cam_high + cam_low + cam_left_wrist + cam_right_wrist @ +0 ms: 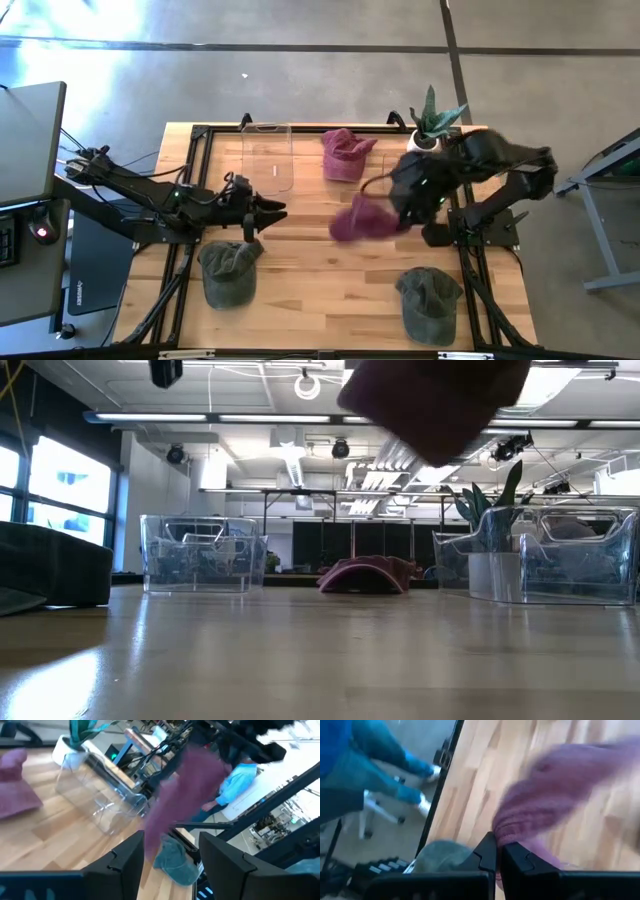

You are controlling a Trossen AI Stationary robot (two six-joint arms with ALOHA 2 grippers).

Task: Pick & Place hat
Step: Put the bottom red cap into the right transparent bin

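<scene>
Right tool (395, 212) is clamped on a soft mauve cloth cap (362, 218), its fingers pinched together on the fabric near one edge, so the cap hangs and swings in the air above the middle of the pale wooden bench (310, 290) rather than resting on it; a pinch on the rim seems chosen because the cloth is limp and gives no firmer place to hold. Left tool (268, 212) waits high over the bench's left half, its fingers apart and holding nothing, pointed toward the carried cap. Two clear plastic bins stand along the far edge: the left bin (266, 158) looks bare, while the one by the right arm (107, 802) cannot be judged. A second mauve cap (345, 152) lies on the boards beside the left bin, not in it. Two olive green caps rest near the front edge, one left (228, 272), one right (430, 300). A small potted green plant (432, 122) stands at the far right corner.
</scene>
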